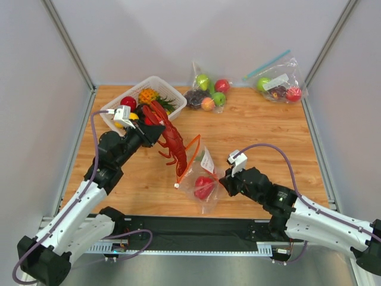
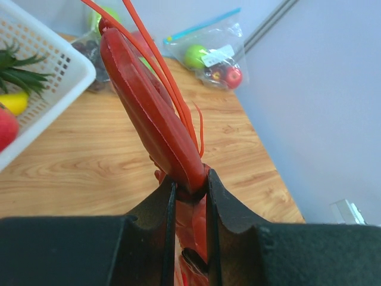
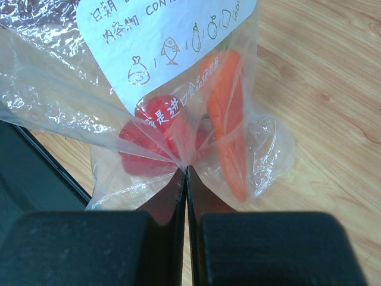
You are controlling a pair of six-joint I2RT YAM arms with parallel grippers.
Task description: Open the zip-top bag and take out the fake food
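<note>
Left pincer [image 1: 156, 132] is clamped hard on the long dark-red plastic lobster [image 1: 172, 145], both fingers squeezing its body. The lobster hangs up and to the left of the clear soft zip-top bag [image 1: 209, 196]. Its lower end sits right by the bag's orange-red zip strip [image 1: 189, 156], and I cannot tell whether they touch. Right pincer [image 1: 225, 182] is closed down to a sliver on a pinch of plastic at the bag's right side. 2 pieces are inside the bag: a glossy red pepper-like piece [image 3: 143, 149] and an orange carrot [image 3: 229, 119], under the white label [image 3: 161, 36]. The bag rests on the wooden bench [image 1: 256, 137]. A white mesh basket [image 1: 169, 87] sits up-left of the bag, beyond the lobster.
</note>
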